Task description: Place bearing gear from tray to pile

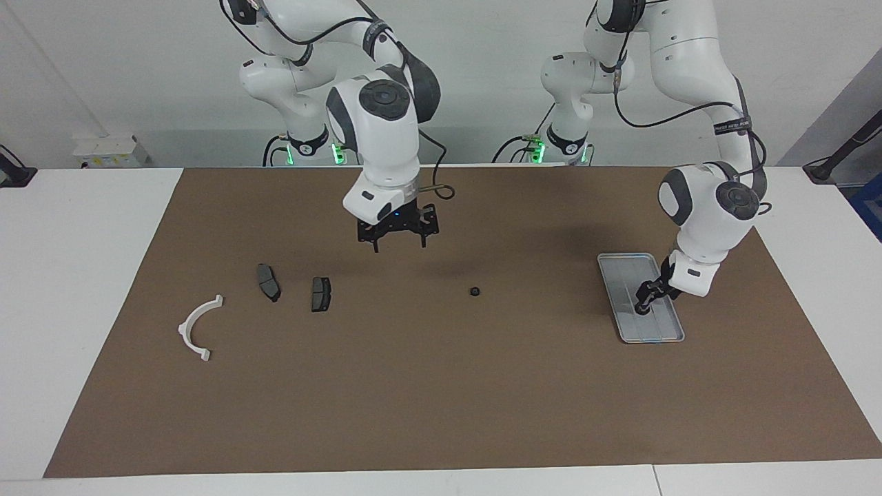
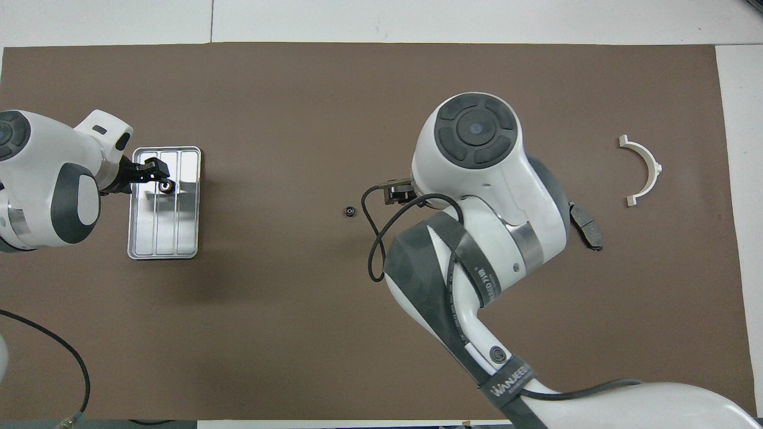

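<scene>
The silver tray (image 1: 623,275) (image 2: 179,229) lies at the left arm's end of the brown mat. A small dark bearing gear (image 2: 166,187) sits on it, and my left gripper (image 1: 643,307) (image 2: 161,180) is down on the tray right at that gear, hiding most of it in the facing view. The pile lies at the right arm's end: a white arc (image 1: 200,327) (image 2: 642,170) and two dark pads (image 1: 268,282) (image 1: 320,293). My right gripper (image 1: 397,242) hangs open and holds nothing, over the mat between the pads and the table's middle.
A second small black gear (image 1: 475,291) (image 2: 350,211) lies alone on the mat near the table's middle. In the overhead view the right arm's body covers one pad and part of the other (image 2: 587,225). White table borders the mat all round.
</scene>
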Robot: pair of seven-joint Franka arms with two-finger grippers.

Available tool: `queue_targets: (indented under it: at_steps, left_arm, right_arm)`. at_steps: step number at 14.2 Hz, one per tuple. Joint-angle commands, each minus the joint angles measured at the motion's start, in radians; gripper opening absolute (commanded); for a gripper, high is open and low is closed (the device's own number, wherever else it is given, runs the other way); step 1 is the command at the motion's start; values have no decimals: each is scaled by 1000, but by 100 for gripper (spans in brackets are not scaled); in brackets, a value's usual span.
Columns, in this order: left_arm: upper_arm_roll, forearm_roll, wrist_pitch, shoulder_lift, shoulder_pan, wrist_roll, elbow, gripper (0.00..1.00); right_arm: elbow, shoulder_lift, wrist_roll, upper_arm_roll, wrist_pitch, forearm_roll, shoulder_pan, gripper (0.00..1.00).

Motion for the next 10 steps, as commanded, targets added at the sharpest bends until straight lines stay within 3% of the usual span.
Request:
queue_targets:
  at_steps: [1,3,7,10]
  left_arm:
    - [-11,12,53,20,12,-1,-3,77]
    - [-11,5,55,22,3,-10,-2,77]
    - [-12,5,58,23,-22,-78,-3,73]
    - [-12,5,79,34,-31,-86,-17,73]
  right_arm:
    - [39,74,96,-4,47,-30,54,100]
    - [104,143,131,-4,50,-51,60,100]
    - [339,324,185,-4,-7,-59,110,100]
    - [346,351,185,-4,15,-60,121,100]
